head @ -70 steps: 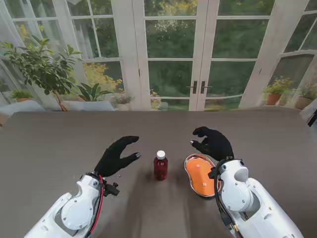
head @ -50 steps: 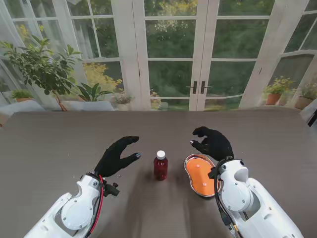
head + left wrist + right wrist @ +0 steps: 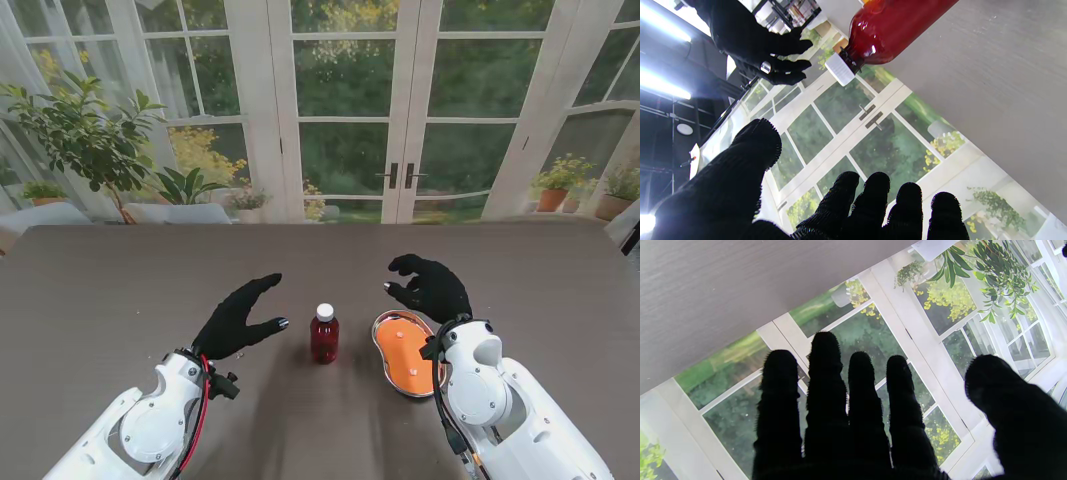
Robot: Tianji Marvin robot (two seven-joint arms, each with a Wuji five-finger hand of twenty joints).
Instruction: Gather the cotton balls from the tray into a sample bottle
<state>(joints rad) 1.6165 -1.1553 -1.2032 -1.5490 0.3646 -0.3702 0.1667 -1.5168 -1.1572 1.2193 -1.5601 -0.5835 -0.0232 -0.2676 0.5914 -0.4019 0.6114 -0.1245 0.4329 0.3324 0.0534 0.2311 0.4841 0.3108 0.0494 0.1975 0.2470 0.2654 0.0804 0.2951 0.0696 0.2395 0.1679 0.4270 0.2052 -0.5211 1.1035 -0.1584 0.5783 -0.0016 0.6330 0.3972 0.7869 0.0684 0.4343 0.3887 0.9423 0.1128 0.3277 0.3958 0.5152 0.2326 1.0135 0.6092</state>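
**Left hand repositioned toward capped bottle; collection not yet begun**

Compared with the stand view a moment earlier, the left hand [image 3: 238, 322] has dropped slightly and its thumb has moved closer to the sample bottle [image 3: 324, 335]. The fingers are apart and hold nothing; a gap separates the thumb tip from the bottle. The right hand [image 3: 432, 288] shows no change: it hovers over the far end of the tray [image 3: 381, 330], fingers loosely curled and separated, holding nothing.

The sample bottle stands upright on the counter [image 3: 120, 280], between the two hands and just left of the tray. Its white cap [image 3: 839, 69] is in place. The tray has an orange floor; two small pale spots on it are probably cotton balls [image 3: 400, 334], though they are too small to confirm.

Assessment: the left hand's shift suggests an approach to grasp or steady the bottle. The cap must come off before any cotton ball can go in. No cotton ball appears collected yet.
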